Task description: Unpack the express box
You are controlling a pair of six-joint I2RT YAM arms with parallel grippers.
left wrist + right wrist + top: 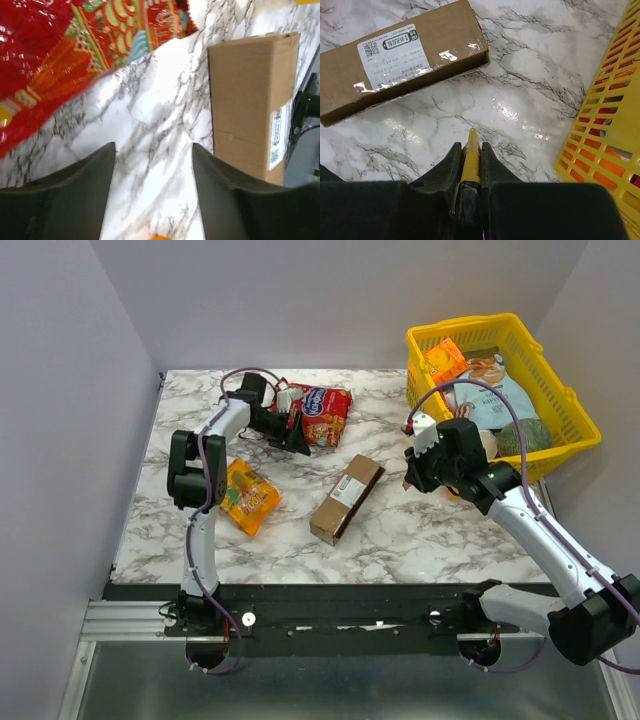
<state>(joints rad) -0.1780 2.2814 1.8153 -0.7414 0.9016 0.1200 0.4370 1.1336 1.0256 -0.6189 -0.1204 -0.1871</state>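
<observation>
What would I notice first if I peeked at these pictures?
The bright yellow basket at the far right, stuffed with snack packs, jumps out first. In the middle of the marble table lies the brown express box, white label up. Near it, the right fingers pinch a thin yellow tool pointing down at the table.

The express box (346, 498) is brown cardboard, its label (395, 55) white with black print. The counter (420, 530) is white marble veined grey. The basket (575, 415) is yellow, one snack bag (325, 415) red, a packet (248, 497) orange. The right end effector (470, 150) is black, its tool (472, 139) yellow.
</observation>
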